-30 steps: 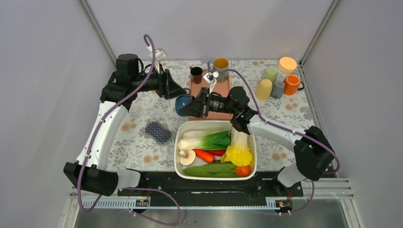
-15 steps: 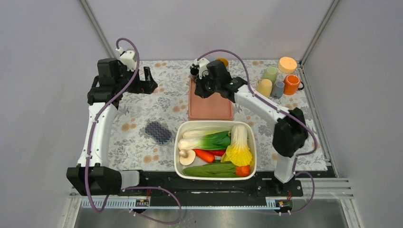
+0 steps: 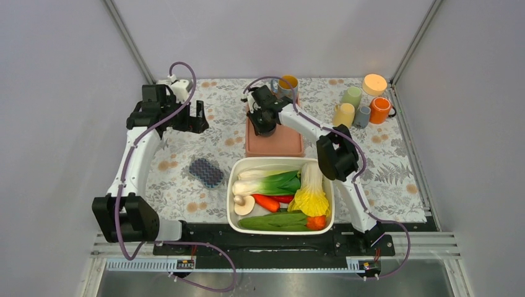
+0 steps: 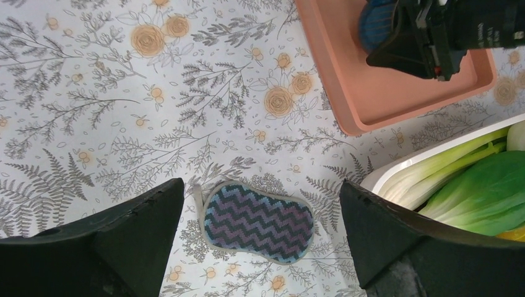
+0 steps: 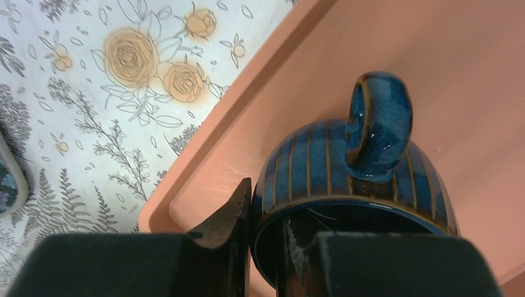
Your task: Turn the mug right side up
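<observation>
The blue striped mug (image 5: pixel 322 173) is over the middle left part of the pink tray (image 5: pixel 470 74). Its opening faces my right gripper (image 5: pixel 266 204) and its handle (image 5: pixel 377 127) points away. That gripper is shut on the mug's rim, one finger inside and one outside. In the top view the right gripper (image 3: pixel 266 117) hides most of the mug. I cannot tell whether the mug touches the tray. My left gripper (image 4: pixel 260 204) is open and empty, high above the table left of the tray (image 3: pixel 272 147). From the left wrist view the mug (image 4: pixel 374 25) shows under the right gripper.
A zigzag sponge (image 3: pixel 206 172) lies left of a white basin (image 3: pixel 230 185) filled with vegetables. A yellow-lined mug (image 3: pixel 288 82) stands at the tray's far end. Several mugs (image 3: pixel 353 108) and an orange lid (image 3: pixel 374 82) cluster at the far right.
The right gripper carried the blue mug from the tray's left edge to the tray's middle left part. The left gripper drew back to the left, away from the mug.
</observation>
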Robot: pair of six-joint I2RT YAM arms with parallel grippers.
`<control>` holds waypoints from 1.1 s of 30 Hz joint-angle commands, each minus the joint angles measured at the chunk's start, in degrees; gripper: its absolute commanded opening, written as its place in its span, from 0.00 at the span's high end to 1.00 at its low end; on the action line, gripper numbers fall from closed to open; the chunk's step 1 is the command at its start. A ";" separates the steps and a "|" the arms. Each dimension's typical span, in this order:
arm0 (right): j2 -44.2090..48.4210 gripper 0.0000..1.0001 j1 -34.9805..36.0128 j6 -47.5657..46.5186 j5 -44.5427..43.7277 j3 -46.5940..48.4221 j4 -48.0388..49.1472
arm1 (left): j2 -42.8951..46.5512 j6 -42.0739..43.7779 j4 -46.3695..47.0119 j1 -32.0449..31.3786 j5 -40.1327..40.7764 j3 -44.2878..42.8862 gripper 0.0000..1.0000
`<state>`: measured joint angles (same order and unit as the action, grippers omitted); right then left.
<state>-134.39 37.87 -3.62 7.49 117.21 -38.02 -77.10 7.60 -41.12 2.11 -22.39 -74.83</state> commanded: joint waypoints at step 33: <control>57.66 0.26 -25.40 8.30 -8.56 -52.91 19.47 | -44.74 -11.76 4.37 -24.77 16.74 -36.54 0.26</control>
<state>-77.76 13.34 3.84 -0.89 68.25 -21.56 -118.96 -3.42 -37.69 -21.63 -12.43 -105.41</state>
